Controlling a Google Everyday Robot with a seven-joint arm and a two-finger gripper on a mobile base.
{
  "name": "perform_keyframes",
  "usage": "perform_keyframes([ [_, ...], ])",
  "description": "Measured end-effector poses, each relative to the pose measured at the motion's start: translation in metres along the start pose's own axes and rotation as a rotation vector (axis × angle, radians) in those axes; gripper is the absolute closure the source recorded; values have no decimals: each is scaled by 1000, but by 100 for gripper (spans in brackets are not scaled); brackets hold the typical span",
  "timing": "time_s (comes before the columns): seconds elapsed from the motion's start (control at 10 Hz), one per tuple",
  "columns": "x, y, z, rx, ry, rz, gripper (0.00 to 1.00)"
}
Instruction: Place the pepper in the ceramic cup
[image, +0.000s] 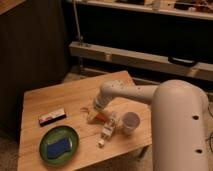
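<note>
Camera view from above: we see a wooden desk (55, 97) with everything laid across its front half. Farthest left lies a small flat box (52, 116), black with a white top; we cannot read any writing on it. Just in front of it sits a green plate (73, 138) carrying a blue sponge (57, 147). Near the desk's middle the tool (94, 116) is down at the surface, at the end of the white arm (131, 92) that reaches in from the right. We cannot tell whether the tool is released or clenched. The pepper (102, 117) shows as a reddish sliver right at the tool's right side, low on the desk. Just beside it a cream-coloured bottle (108, 129) lies on its side, its markings unreadable. The ceramic cup (131, 122) stands upright right of the bottle, apart from the pepper.
</note>
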Motion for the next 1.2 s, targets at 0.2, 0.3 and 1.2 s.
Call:
perform_keyframes([
  [0.2, 0, -1, -4, 3, -1, 2, 53],
  [0.3, 0, -2, -7, 2, 3, 2, 63],
  [1.2, -25, -26, -162, 58, -168, -30, 100],
])
